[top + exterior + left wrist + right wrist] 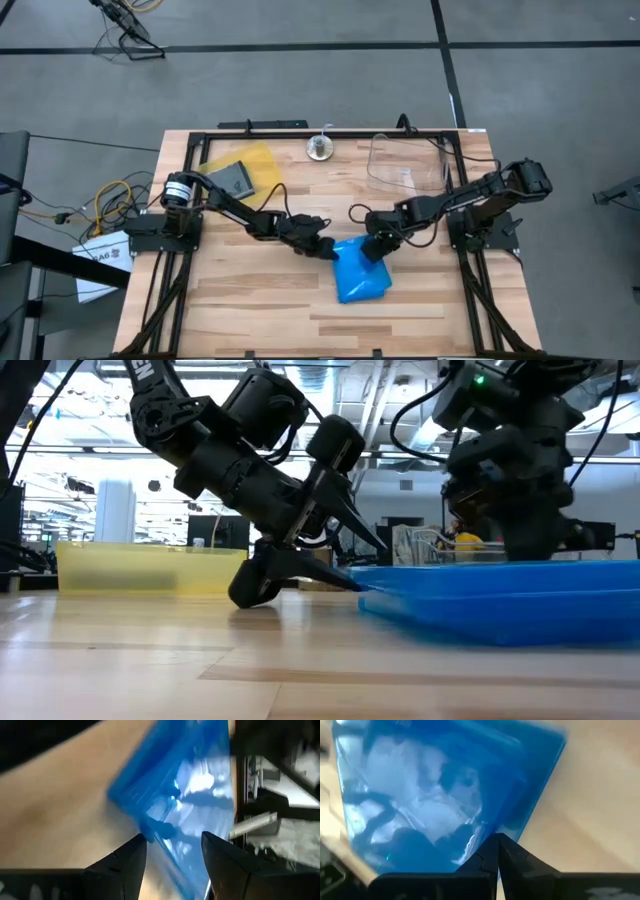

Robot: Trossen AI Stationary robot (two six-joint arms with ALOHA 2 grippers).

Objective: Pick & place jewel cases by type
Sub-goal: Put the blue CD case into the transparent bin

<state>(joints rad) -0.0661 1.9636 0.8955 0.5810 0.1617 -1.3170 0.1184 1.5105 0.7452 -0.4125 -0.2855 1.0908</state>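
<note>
A stack of bright blue jewel cases (359, 274) was seen held just off the wooden worktop (250, 300), with both grippers brought down at its edges. The left gripper (327, 249) was set at one corner of the stack, its fingers (125, 862) held apart with the corner of the top blue case between them, not clamped. The right gripper (374, 247) was placed at the neighbouring edge, its fingers (495, 855) pressed together on the blue plastic, with its edge held between them. Well behind the left fingers, a smoky grey case (232, 180) was seen lying in a yellow tray (262, 158); behind the right fingers stood a clear bin (405, 162). From the low view, the left fingers appeared to reach the case edge just above the worktop. Several failures could be judged likely: the thin case could slip out if the left fingers were closed on too little of its corner, the stack could be pulled out of the closed right fingers, or two cases could be gripped together.
</note>
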